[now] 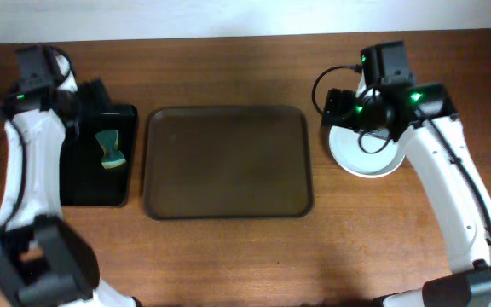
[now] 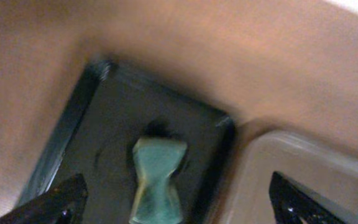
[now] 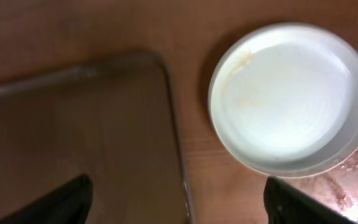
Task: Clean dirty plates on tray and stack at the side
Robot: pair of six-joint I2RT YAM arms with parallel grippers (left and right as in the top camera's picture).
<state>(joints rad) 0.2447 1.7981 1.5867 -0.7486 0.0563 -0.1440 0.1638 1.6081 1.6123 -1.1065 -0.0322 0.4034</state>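
Your right gripper hangs wide open, empty. A plate sits at 3 o'clock of the tray; swing low and you'll clip it.

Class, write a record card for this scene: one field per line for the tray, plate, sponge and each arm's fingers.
tray: brown, centre, nothing on it
plate: white, on table right of tray, faint orange smear
sponge: teal, on black tray, left of tray
left fingers: apart, over black tray, empty
right fingers: apart, above tray edge and plate, empty
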